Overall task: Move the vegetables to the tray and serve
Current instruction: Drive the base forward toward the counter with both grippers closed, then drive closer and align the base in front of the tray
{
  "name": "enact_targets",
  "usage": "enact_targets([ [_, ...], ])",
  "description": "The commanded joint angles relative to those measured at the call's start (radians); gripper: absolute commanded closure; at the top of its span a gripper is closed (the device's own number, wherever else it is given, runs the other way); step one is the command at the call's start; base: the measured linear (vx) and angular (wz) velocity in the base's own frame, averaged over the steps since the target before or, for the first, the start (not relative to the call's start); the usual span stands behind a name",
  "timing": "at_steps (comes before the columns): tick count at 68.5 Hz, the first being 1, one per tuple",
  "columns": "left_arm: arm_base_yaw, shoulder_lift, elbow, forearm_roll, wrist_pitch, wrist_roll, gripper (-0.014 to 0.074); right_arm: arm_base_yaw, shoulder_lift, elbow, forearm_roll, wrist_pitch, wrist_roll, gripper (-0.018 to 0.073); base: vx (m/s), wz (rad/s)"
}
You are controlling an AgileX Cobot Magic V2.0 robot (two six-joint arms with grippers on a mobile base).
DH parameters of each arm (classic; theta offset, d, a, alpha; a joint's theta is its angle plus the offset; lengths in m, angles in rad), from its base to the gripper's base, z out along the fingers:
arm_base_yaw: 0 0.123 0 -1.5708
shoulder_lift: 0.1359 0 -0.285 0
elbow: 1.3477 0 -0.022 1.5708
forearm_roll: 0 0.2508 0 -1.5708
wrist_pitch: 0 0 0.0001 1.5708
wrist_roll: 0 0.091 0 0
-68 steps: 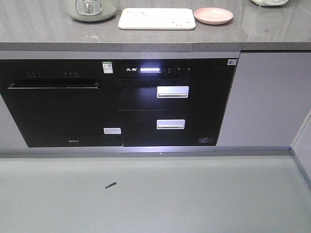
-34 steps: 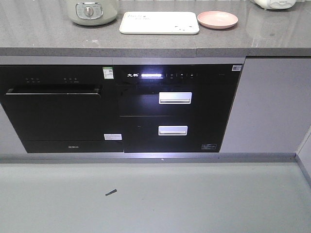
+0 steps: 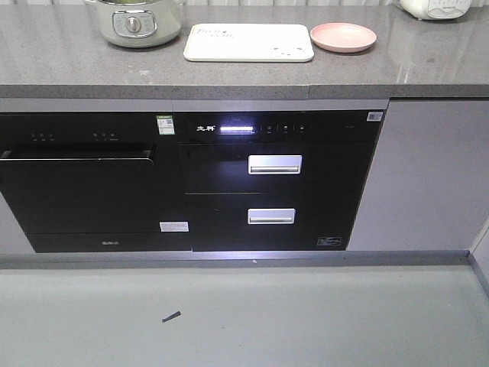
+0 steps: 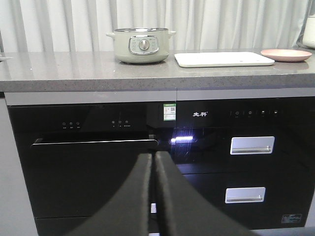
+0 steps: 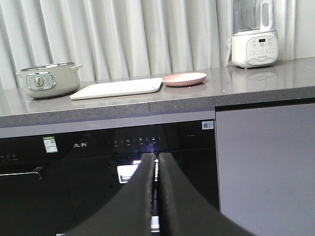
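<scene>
The cream tray (image 3: pixel 248 42) lies flat on the grey counter (image 3: pixel 229 76), between a pale green pot (image 3: pixel 134 21) and a pink plate (image 3: pixel 344 36). The same tray (image 4: pixel 224 59) shows in the left wrist view and again, as the tray (image 5: pixel 118 88), in the right wrist view. The vegetables are out of view. My left gripper (image 4: pixel 153 156) is shut with nothing in it, held low in front of the black appliances. My right gripper (image 5: pixel 157 156) is also shut and empty, well short of the counter.
Below the counter sit a black dishwasher (image 3: pixel 84 183) and a black cabinet with two silver drawer handles (image 3: pixel 273 164). A white blender (image 5: pixel 253 34) stands at the counter's right end. Curtains hang behind. A dark scrap (image 3: pixel 171 316) lies on the floor.
The counter and cabinets have slid down in the front view and more of the counter top shows; the base has shifted relative to them. Nothing on the counter has moved.
</scene>
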Motion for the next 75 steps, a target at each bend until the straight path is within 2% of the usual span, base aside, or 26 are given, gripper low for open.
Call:
enact_targets([
  [1,0.001,-0.015,0.027,-0.001,-0.073,-0.002,0.0602,-0.007,-0.005,0.015,-0.012,-0.076,-0.005,0.0561,0.10,-0.02],
  [75,0.001,-0.015,0.027,-0.001,-0.073,-0.002,0.0602,-0.007,-0.005,0.015,-0.012,-0.077,-0.005,0.0561,0.08,-0.03],
])
